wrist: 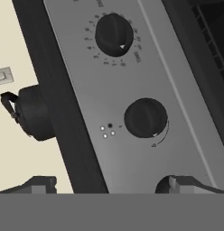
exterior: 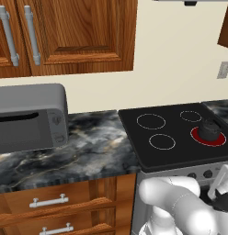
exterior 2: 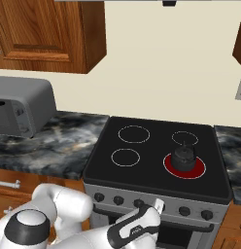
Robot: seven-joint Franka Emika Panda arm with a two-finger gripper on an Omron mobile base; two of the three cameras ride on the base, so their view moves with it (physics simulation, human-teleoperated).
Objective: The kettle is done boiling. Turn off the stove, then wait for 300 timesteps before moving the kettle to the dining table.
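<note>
Hand view puts our gripper (wrist: 107, 182) before the stove (wrist: 86, 113) knobs, jaws wide, holding nothing; kettle (exterior 2: 183, 156) sits near the cooktop's front right corner.

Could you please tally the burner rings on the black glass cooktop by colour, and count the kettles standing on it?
Thin white burner rings, unlit: 3
Glowing red burner rings: 1
Small squat dark grey-black kettles: 1, standing on the red ring of the black glass cooktop
Total: 5
</note>
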